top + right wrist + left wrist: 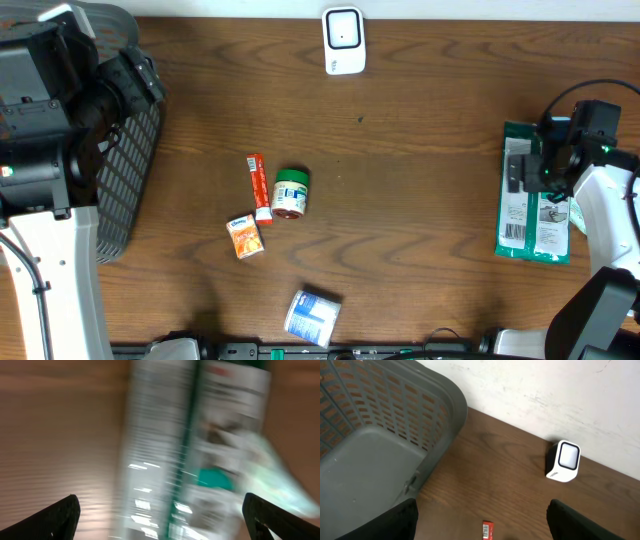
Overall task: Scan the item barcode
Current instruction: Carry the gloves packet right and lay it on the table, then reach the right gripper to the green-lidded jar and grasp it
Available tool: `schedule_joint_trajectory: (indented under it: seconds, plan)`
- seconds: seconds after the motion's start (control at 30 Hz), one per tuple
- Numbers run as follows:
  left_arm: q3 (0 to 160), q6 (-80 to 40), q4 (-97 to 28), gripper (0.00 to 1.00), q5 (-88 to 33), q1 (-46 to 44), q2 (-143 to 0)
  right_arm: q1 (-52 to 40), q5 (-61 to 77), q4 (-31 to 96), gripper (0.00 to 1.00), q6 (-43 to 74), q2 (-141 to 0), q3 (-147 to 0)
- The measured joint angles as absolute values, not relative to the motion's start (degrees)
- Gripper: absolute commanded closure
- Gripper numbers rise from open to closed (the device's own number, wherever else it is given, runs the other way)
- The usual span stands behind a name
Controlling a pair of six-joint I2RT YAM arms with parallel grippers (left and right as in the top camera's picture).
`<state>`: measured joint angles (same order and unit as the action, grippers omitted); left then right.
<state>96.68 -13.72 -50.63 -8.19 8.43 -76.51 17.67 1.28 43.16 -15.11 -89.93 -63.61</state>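
The left arm [40, 130] is a bulky black housing on a white link, with a thin black cable [22, 265] running alongside. The right arm [605, 205] is white too, black-headed, with a green light [605, 150] glowing. The left tool [482, 520] has wedge-shaped matte black fingers [395, 522].

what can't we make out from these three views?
- Right wrist: green-and-white packet motion-blurred, print unreadable.
- Overhead: right arm covers part of that packet; its barcode too small to read.
- Left wrist: red sachet cut off by the bottom edge.
- Overhead: labels on green-topped jar and blue-white pack too small.
- Overhead: left arm hides part of the basket.
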Motion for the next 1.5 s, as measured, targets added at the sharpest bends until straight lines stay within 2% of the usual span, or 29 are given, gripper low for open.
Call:
schedule_joint_trajectory:
  seconds: [0.13, 0.17, 0.2, 0.27, 0.4, 0.57, 0.7, 0.9, 1.07, 1.2, 1.37, 1.43, 1.5]
  plan:
    - [96.7, -13.7, -50.6, 0.17, -8.2, 8.4, -76.5, 17.6, 18.5, 44.6, 0.01, -11.7, -89.9, -63.7]
    - [96.7, -13.7, -50.6, 0.17, -8.2, 8.4, -76.5, 17.6, 23.9, 46.1, 0.07, -10.2, -89.9, -63.8]
    - [96.7, -13.7, -50.7, 0.17, -8.2, 8.4, -76.5, 17.5, 28.4, 47.1, 0.18, -9.3, -89.9, -63.8]
    - [96.7, -13.7, -50.6, 0.17, -8.2, 8.4, -76.5, 17.3, 36.5, 48.1, 0.32, -7.8, -89.9, -63.8]
    - [96.7, -13.7, -50.6, 0.17, -8.2, 8.4, -76.5, 13.8, 44.6, 52.9, 0.39, -5.5, -89.9, -63.7]
    - [96.7, -13.7, -50.6, 0.17, -8.2, 8.4, -76.5, 4.3, 44.2, 53.7, 0.37, -1.9, -89.9, -63.7]
    - [96.7, -13.7, -50.6, 0.17, -8.2, 8.4, -76.5, -6.4, 38.9, 47.6, 0.32, 8.3, -89.9, -63.7]
    - [96.7, -13.7, -50.6, 0.17, -8.2, 8.4, -76.5, -23.8, 20.2, 37.9, 0.3, 27.3, -89.9, -63.7]
    - [96.7, -13.7, -50.6, 0.17, -8.2, 8.4, -76.5, -35.4, 8.1, 32.7, 0.28, 36.5, -89.9, -63.9]
    - [96.7, -13.7, -50.7, 0.17, -8.2, 8.4, -76.5, -39.8, 4.5, 40.3, 0.29, 38.7, -91.0, -68.3]
    - [96.7, -13.7, -50.7, 0.17, -8.2, 8.4, -76.5, -40.3, 2.1, 51.7, 0.29, 38.2, -95.9, -84.3]
    - [96.7, -13.7, -50.6, 0.17, -8.2, 8.4, -76.5, -40.3, 1.6, 53.4, 0.26, 37.6, -98.2, -90.6]
    - [96.7, -13.7, -50.7, 0.17, -8.2, 8.4, -76.5, -40.3, 1.5, 54.3, 0.17, 36.9, -101.0, -95.9]
